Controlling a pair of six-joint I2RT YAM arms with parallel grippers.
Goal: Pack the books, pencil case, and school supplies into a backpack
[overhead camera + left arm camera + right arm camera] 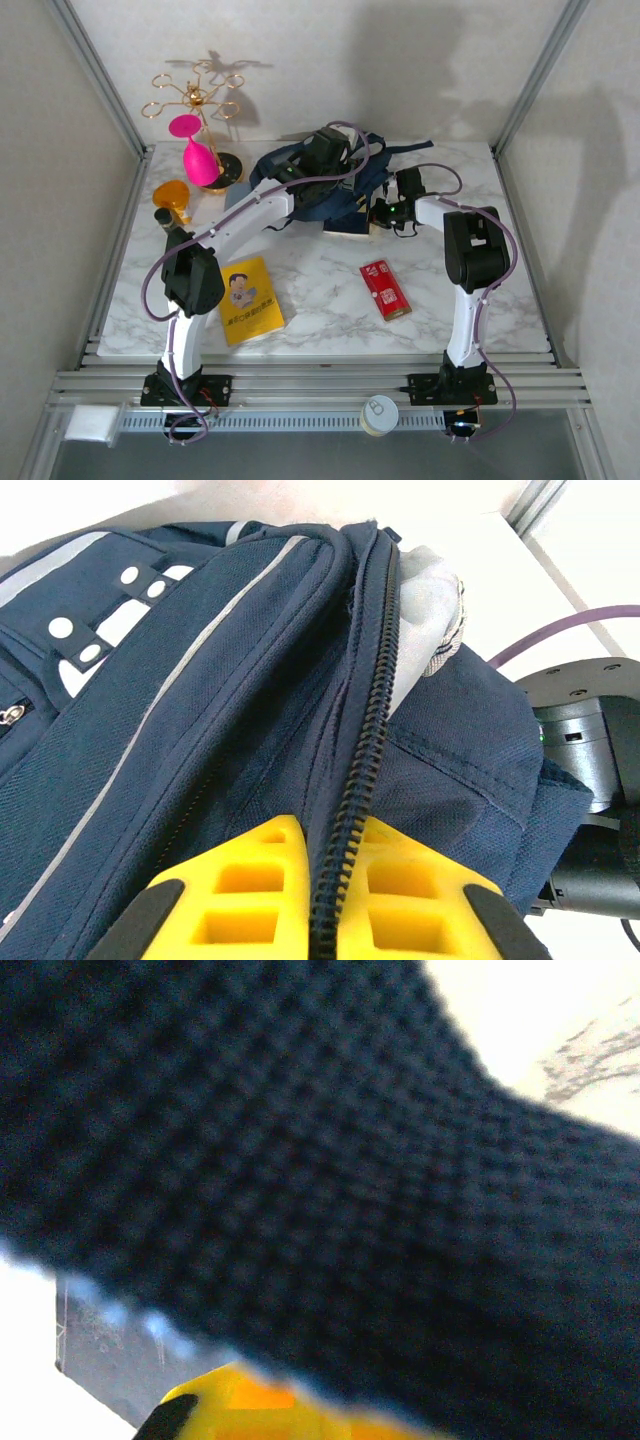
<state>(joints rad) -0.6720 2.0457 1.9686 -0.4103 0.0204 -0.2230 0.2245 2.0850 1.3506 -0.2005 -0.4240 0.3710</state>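
Observation:
The navy backpack [318, 178] lies at the back centre of the table. My left gripper [326, 150] is over it, and in the left wrist view my left gripper [332, 830] is shut on the backpack's [200, 730] zipper edge. My right gripper [383, 213] is at its right side; one yellow finger [235, 1405] shows under blurred dark fabric [330, 1160]. A dark book's corner [350, 228] peeks out under the backpack. The yellow book [250, 300] and the red supplies pack [385, 288] lie on the near table. The pencil case is out of view.
A pink glass [198, 160] and a gold rack [195, 100] stand at the back left, with an orange object [171, 194] and a small dark bottle [162, 215] beside them. A white roll [378, 414] sits on the front rail. Pale grey fabric [430, 590] shows at the backpack's opening.

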